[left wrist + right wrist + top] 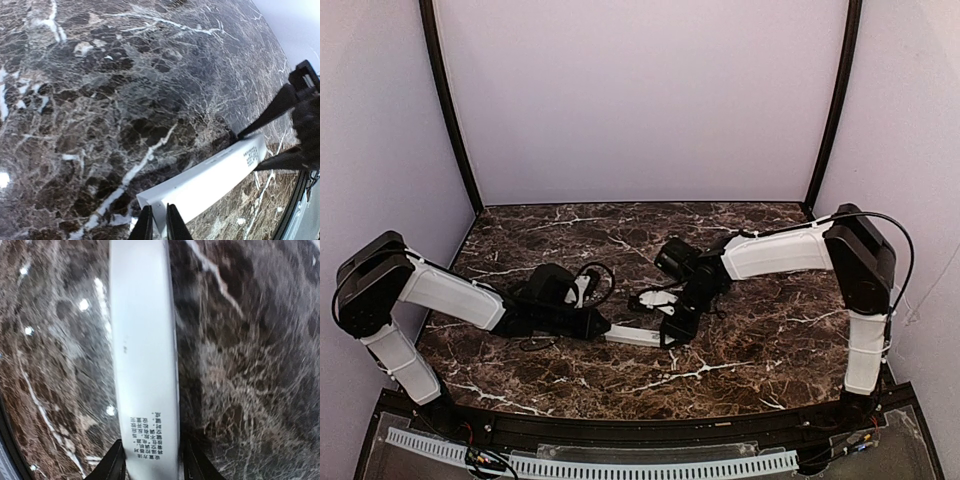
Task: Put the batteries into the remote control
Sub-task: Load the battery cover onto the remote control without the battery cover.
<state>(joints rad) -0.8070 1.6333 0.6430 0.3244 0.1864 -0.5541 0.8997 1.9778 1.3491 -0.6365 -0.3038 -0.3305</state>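
- L gripper [603,328], its arm stretched in from the table's [740,360] left edge: jaws clenched on the L end of the remote control [632,337]. Wrist cam shows both fingers [145,225] pinching the white bar's end.
- Remote control: slim white bar, spans L–R betw. the two grippers, approx. mid table, a bit toward the near edge. Resting on the marble or lifted: can't tell.
- R gripper [672,330], arm from the right edge: fingers [114,462] straddle the bar's R end, one per side, by small printed text [145,437]. Gripping or slack: can't tell.
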